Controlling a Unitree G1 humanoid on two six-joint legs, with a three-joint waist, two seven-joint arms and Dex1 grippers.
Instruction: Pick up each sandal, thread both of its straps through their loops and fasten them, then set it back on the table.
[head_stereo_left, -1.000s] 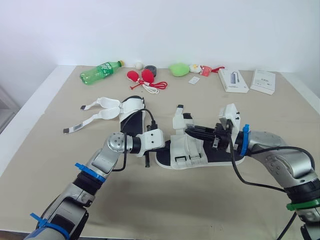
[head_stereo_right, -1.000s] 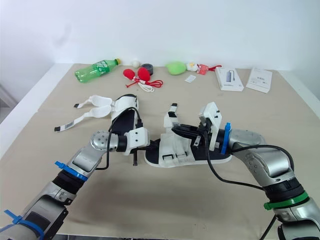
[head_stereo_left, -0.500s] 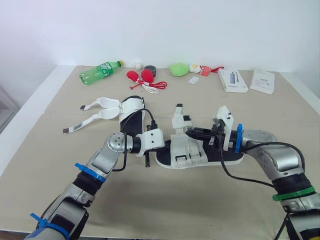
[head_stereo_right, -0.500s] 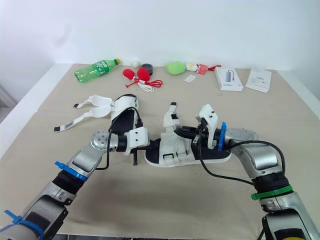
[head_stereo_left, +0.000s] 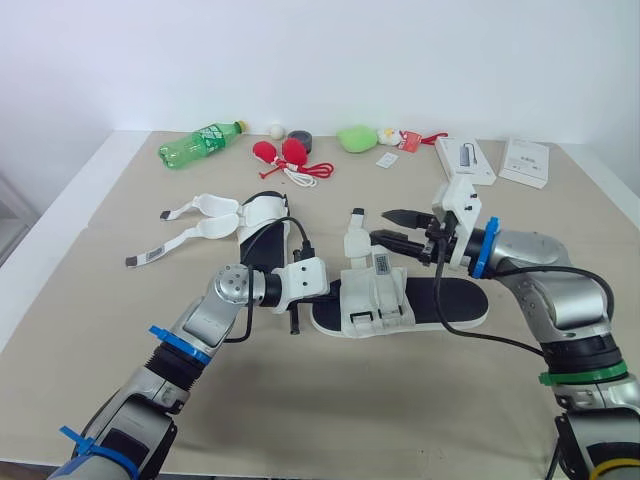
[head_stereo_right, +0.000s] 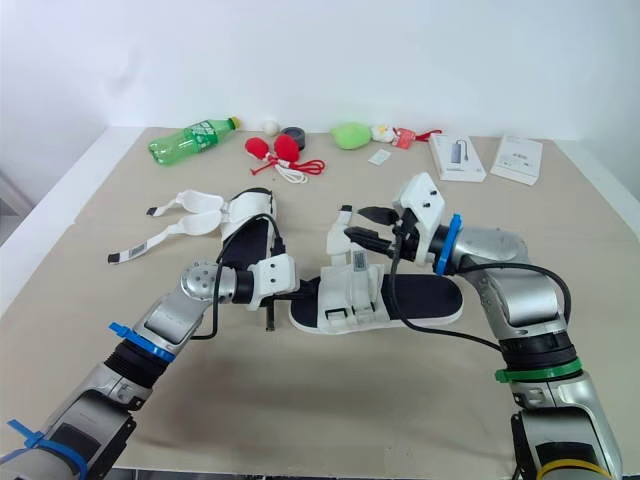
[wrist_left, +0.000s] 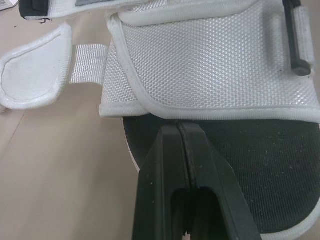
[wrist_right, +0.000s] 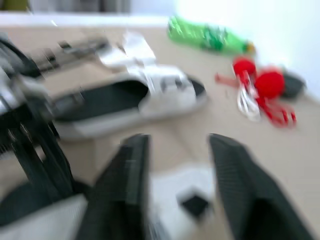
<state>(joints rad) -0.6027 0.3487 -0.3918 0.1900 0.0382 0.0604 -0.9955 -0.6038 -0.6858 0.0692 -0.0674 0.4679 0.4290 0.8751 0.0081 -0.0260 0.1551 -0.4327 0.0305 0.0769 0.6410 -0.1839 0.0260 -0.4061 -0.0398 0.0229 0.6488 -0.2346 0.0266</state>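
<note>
The tan desk (head_stereo_left: 90, 290) carries the near sandal (head_stereo_left: 455, 300) flat at its centre, black footbed up. A second sandal (head_stereo_left: 262, 215) lies at about ten o'clock from it, its loose straps (head_stereo_left: 190, 235) trailing away across the desk. The near sandal looks light, and its foam sole seems firm enough to lift by the rim. Its white woven forefoot strap (head_stereo_left: 375, 295) looks floppy and probably wants pinching near a free tip, not mid-length. The narrow strap end (head_stereo_left: 355, 235) standing up at the sandal's twelve o'clock side is likely the piece to take. The right pincer (head_stereo_left: 395, 228) hovers just beside it, fingers about half open and empty. The left pincer (wrist_left: 178, 131) has its fingers pressed together, tips at the forefoot strap's hem, nothing visibly between them.
</note>
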